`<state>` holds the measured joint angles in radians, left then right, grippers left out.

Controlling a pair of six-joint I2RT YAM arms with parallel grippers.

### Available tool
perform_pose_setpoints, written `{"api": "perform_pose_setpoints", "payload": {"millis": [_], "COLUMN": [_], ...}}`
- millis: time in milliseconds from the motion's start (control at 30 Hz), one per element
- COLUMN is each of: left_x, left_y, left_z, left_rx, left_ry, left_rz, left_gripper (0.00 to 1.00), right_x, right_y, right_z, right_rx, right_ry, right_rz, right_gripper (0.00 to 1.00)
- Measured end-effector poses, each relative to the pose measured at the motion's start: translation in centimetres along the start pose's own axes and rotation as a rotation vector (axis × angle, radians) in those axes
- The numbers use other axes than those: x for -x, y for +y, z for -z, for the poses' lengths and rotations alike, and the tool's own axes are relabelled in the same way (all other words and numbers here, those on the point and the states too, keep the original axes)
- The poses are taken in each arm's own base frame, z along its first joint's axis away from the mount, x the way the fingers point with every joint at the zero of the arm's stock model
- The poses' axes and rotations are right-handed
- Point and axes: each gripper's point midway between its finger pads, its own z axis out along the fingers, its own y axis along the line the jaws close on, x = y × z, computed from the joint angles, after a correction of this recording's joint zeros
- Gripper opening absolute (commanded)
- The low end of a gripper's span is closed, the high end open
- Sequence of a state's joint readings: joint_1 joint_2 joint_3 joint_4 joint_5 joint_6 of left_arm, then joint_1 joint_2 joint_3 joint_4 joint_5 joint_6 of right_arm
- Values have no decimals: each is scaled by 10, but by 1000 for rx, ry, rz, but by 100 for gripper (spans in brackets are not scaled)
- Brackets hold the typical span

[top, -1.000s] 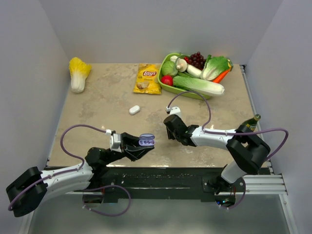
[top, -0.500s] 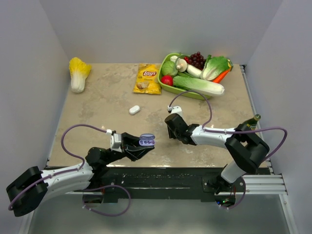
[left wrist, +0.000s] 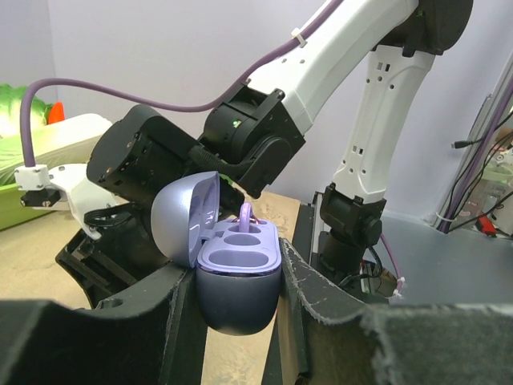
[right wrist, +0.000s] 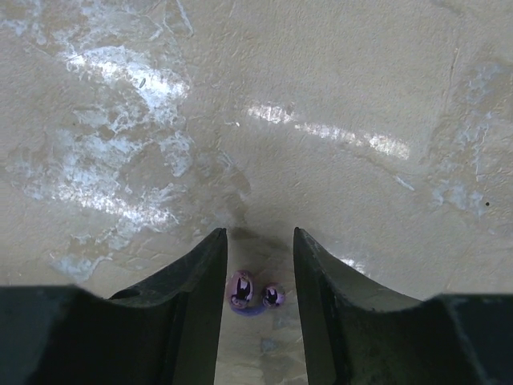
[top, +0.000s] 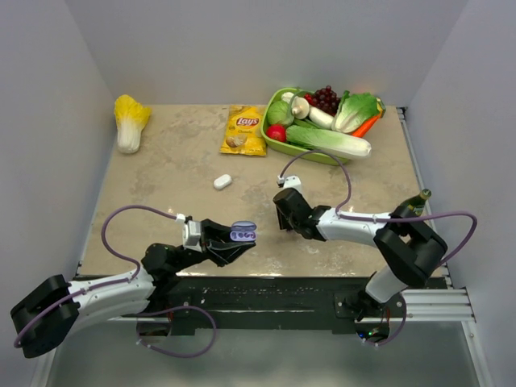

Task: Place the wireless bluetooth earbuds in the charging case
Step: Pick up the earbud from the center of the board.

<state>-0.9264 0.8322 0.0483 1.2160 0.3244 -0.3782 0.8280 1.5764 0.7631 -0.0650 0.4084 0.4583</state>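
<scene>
In the overhead view, the left gripper [top: 234,239] is pinching the charging case [top: 243,232] low in the frame, just left of centre, with the case open. The right gripper [top: 282,211] is hanging over the table [top: 161,169] a little right of centre, and anything beneath it is too small to make out here. In the left wrist view, the case is sitting clamped between both fingers at centre frame, its lid [left wrist: 184,220] tipped back to the left. What looks like a seated earbud [left wrist: 246,215] is standing in the far well, only its purple stem showing, and the near well [left wrist: 240,259] is lying empty. In the right wrist view, the right jaws are standing spread. A loose earbud [right wrist: 255,294], purplish and glossy, is lying on the table at bottom centre between the fingertips, seemingly not pinched. The task is looking roughly half done: this bud is waiting to be gripped, lifted and carried to the empty well.
</scene>
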Motion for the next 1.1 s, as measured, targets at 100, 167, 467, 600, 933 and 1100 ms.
{"api": "perform_pose_setpoints", "payload": {"millis": [100,167,467,600,933,1100], "left_x": [0,-1,-6,-6,-5,-5], "left_y": [0,0,1,0,-2,-2], "left_z": [0,0,-1,-2,-2,-2], "left_rx": [0,1,-1,-4,-9,-9], "left_ry": [0,2,15,12,8,7], "left_rz": [0,1,10,11,11,10], "left_gripper": [0,0,0,0,0,0], "right_x": [0,3,-4,-16,-28,-33], "right_y": [2,6,25,23,22,21], "right_z": [7,16,33,31,27,25], "right_rx": [28,55,147,143,140,133], "right_ry": [-9,-25,-12,22,61,74], "right_rz": [5,8,35,47,56,62], "right_gripper": [46,45,45,45,45,45]}}
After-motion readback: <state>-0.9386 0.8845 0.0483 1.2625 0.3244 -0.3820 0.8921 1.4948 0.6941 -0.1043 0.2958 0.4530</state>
